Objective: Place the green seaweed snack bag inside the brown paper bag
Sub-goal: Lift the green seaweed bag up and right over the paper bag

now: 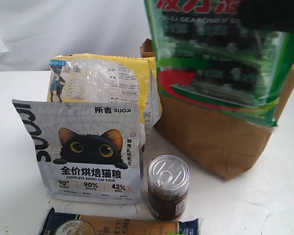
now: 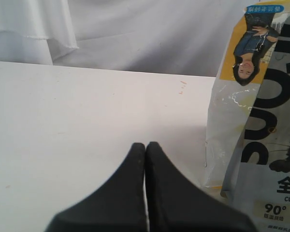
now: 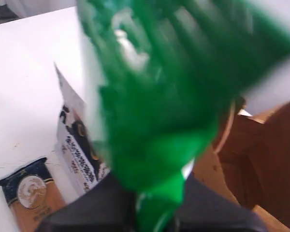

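Observation:
The green seaweed snack bag point(image 1: 220, 54) hangs in the air in front of and above the brown paper bag point(image 1: 220, 139), covering the bag's mouth in the exterior view. My right gripper point(image 3: 152, 212) is shut on a bunched end of the green seaweed snack bag point(image 3: 169, 96), which fills most of the right wrist view; the brown paper bag point(image 3: 261, 159) shows behind it. A dark blur at the top right of the exterior view is probably that gripper. My left gripper point(image 2: 145, 145) is shut with nothing in it, over bare white table.
A grey cat-food pouch point(image 1: 85, 152) stands at the left front, a yellow-and-clear plastic bag point(image 1: 105, 81) behind it. A lidded can point(image 1: 168, 186) stands near the paper bag's front corner. A blue-and-tan packet point(image 1: 117, 227) lies at the front edge. White table point(image 1: 264, 205).

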Tool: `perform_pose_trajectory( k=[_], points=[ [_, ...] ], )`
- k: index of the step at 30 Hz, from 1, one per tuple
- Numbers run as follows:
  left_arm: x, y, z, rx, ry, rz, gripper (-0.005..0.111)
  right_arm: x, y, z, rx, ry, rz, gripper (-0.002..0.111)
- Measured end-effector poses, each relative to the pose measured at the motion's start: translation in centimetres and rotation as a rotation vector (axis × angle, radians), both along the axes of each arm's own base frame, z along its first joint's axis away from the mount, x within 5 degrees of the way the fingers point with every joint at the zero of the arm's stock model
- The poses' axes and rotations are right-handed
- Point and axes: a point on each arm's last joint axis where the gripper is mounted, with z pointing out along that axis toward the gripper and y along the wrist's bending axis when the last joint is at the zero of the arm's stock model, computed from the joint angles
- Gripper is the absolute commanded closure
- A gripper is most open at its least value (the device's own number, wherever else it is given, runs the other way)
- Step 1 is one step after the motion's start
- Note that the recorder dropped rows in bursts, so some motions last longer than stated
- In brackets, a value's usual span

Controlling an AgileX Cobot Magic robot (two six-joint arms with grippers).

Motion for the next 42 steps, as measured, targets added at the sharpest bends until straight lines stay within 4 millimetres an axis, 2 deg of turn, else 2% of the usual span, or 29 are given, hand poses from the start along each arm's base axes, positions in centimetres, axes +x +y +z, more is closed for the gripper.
perform_pose_trajectory(
  k=[7, 10, 14, 17, 21, 23, 29, 33, 39, 42],
  points=[
    [0.0, 0.0, 0.0, 0.0, 0.0, 0.0, 0.107, -1.4, -2.8, 1.9, -0.071, -0.041, -0.161, 0.108],
    [0.0, 0.0, 0.0, 0.0, 0.0, 0.0, 0.107, -1.0, -4.1, 2.6, -0.133, -0.093, -0.28, 0.108],
    [0.0, 0.0, 0.0, 0.0, 0.0, 0.0, 0.107, -0.6, -4.8, 3.4, -0.139, -0.168, -0.372, 0.108],
    [0.0, 0.0, 0.0, 0.0, 0.0, 0.0, 0.107, 0.9, -4.0, 3.2, -0.134, -0.182, -0.373, 0.108],
    [0.0, 0.0, 0.0, 0.0, 0.0, 0.0, 0.107, 4.5, -2.8, 2.4, -0.129, -0.198, -0.4, 0.108],
    [0.0, 0.0, 0.0, 0.0, 0.0, 0.0, 0.107, 5.6, -2.7, 2.3, -0.118, -0.222, -0.413, 0.108],
    [0.0, 0.0, 0.0, 0.0, 0.0, 0.0, 0.107, 8.1, -1.8, 2.6, -0.032, -0.256, -0.39, 0.108],
    [0.0, 0.0, 0.0, 0.0, 0.0, 0.0, 0.107, 9.6, -0.7, 1.8, -0.028, -0.261, -0.329, 0.108],
    [0.0, 0.0, 0.0, 0.0, 0.0, 0.0, 0.107, 12.8, -1.0, -0.2, -0.043, -0.203, -0.334, 0.108],
    [0.0, 0.0, 0.0, 0.0, 0.0, 0.0, 0.107, 13.5, -1.6, -0.4, -0.008, -0.199, -0.333, 0.108]
  ],
)
